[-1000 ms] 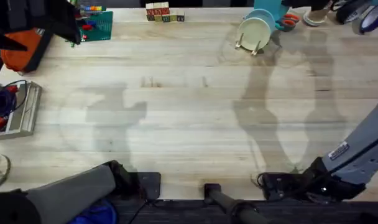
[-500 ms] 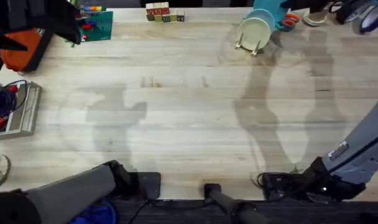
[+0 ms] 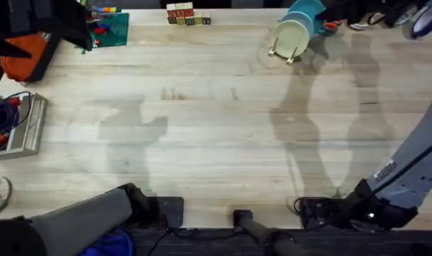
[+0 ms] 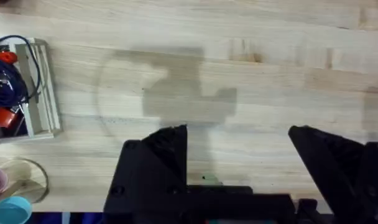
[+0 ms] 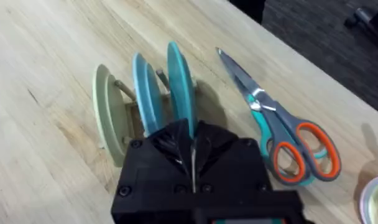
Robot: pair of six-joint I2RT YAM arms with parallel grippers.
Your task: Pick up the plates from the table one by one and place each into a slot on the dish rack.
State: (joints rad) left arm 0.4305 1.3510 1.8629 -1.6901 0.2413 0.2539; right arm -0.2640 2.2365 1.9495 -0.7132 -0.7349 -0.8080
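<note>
Three thin round plates stand on edge in the rack [image 5: 124,121], a small light-wood frame with slim upright pegs at the far right of the bench [image 3: 216,142]: a cream plate [image 5: 104,106] outermost, a pale blue plate [image 5: 145,93] in the middle slot, and a turquoise plate [image 5: 179,81] beside it, each in its own gap and parted by pegs. In the overhead view the cream plate [image 3: 291,35] faces the camera as a flat matte disc with the turquoise one [image 3: 306,12] behind it. The right pincer [image 5: 192,149] hangs just above the turquoise plate, its black fingers closed on the plate's rim, holding it. Scissors [image 5: 276,130] with steel blades and orange-and-teal loop handles lie flat on the wood just beside the rack. The left pincer [image 4: 239,174] hovers high over the far left of the bench, its two blocky black fingers [image 4: 155,168] spread wide apart and empty. The bench is pale butcher-block with visible seams and fine grain.
</note>
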